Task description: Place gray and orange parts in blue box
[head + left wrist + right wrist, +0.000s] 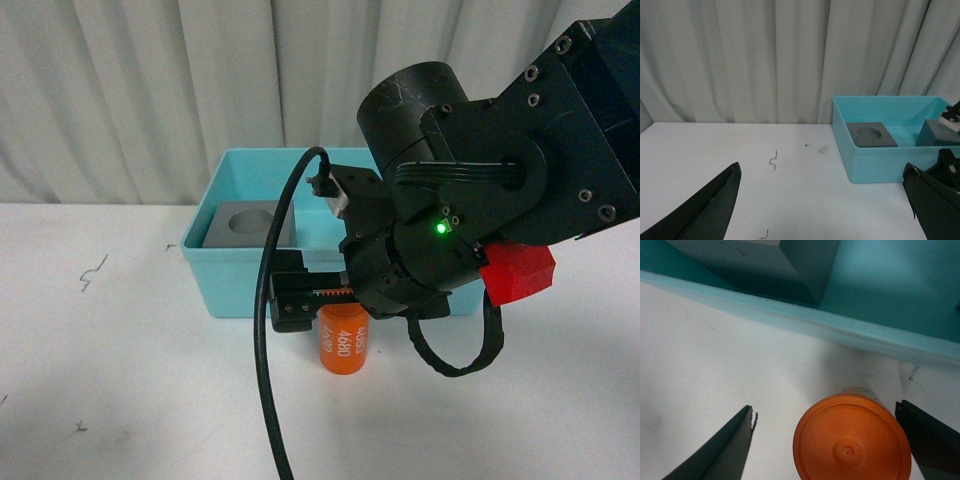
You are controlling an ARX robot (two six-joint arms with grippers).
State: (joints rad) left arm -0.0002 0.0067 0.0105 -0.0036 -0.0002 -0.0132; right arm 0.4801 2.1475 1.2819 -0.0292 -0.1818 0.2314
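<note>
The orange cylinder (342, 345) with white digits stands upright on the white table, just in front of the blue box (215, 270). My right gripper (829, 445) hangs open right above it, one finger on each side of its round top (852, 440), not touching. In the front view the right gripper (335, 305) covers the cylinder's top. Inside the box lie a gray cube with a round recess (871, 135) and a second gray cube (937, 134), partly hidden. My left gripper (822, 200) is open over bare table, left of the box (875, 162).
White curtains (150, 90) hang close behind the table. Small pen marks (773, 161) dot the tabletop left of the box. The right arm's black cable (265, 330) loops down in front of the box. The box rim (815, 325) runs close beyond the cylinder.
</note>
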